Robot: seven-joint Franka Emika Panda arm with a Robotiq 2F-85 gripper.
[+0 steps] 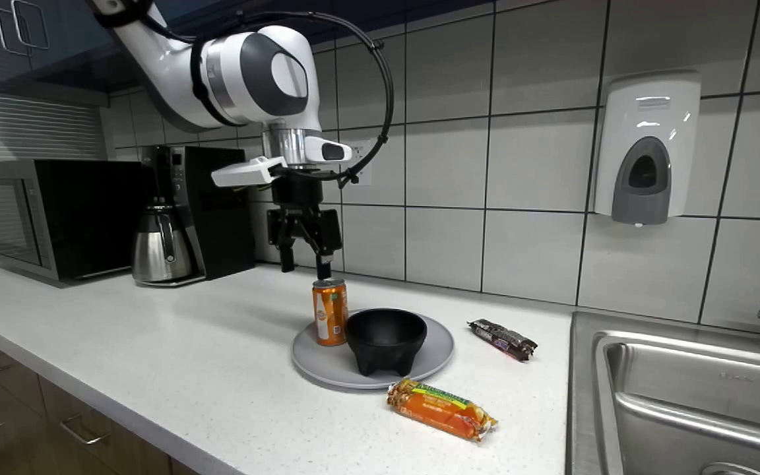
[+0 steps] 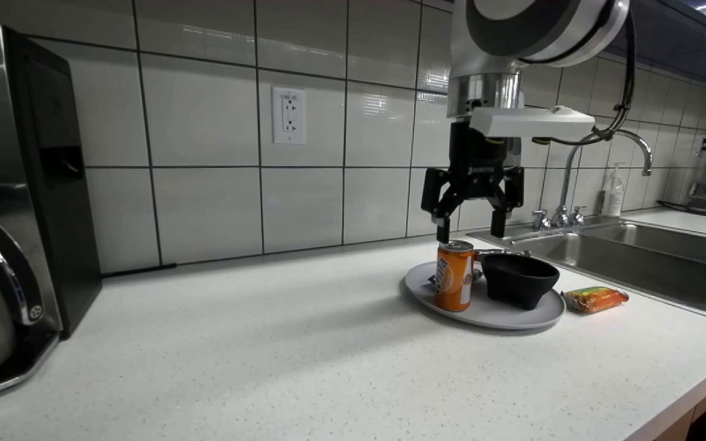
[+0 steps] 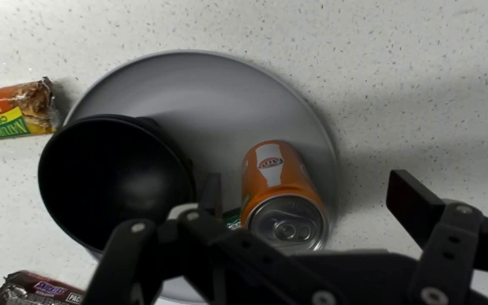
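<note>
My gripper (image 1: 305,269) is open and empty, pointing down above the orange soda can (image 1: 331,313). In an exterior view its fingertips (image 2: 470,234) are apart, one just above the can's top (image 2: 455,278). In the wrist view the can (image 3: 271,169) shows between the spread fingers (image 3: 307,195), nearer the left one. The can stands upright on a round grey plate (image 1: 314,368). A black bowl (image 1: 386,340) stands beside it on the plate, also in the wrist view (image 3: 112,178). A small green wrapper (image 3: 232,219) lies by the can, mostly hidden.
An orange-green granola bar (image 1: 443,409) and a dark Snickers bar (image 1: 503,338) lie on the counter near the plate. A metal sink (image 1: 696,396) is beyond them. A coffee maker (image 1: 212,211) and microwave (image 1: 83,214) stand at the far end. A tiled wall (image 1: 446,244) runs behind.
</note>
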